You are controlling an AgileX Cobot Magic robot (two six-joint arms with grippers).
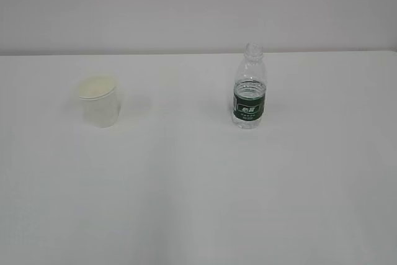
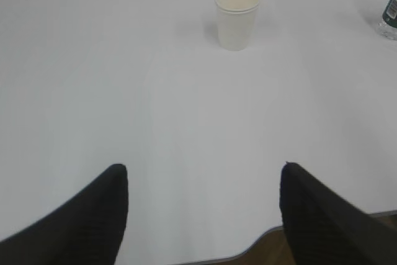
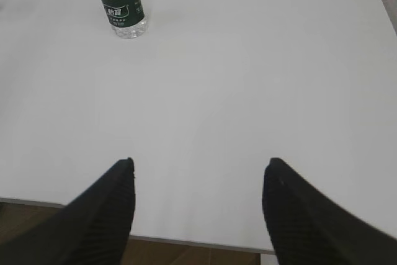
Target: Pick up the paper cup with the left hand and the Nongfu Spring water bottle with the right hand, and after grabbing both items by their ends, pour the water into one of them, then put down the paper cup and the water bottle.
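From the exterior view we've got the paper cup (image 1: 99, 102) upright on the left of the white table (image 1: 198, 203), the Nongfu Spring water bottle (image 1: 249, 88) upright well to its right. Left wrist view: the left hand (image 2: 203, 212) hangs spread wide, empty, cup far ahead. Right wrist view: the right hand (image 3: 198, 206) is same deal, gaping, bottle far off.

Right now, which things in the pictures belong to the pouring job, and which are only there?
Belong to the job:
- paper cup, upright, untouched
- water bottle, upright, capless
- left claw, open, empty
- right claw, open, empty

Only there:
- white table
- nothing else on it
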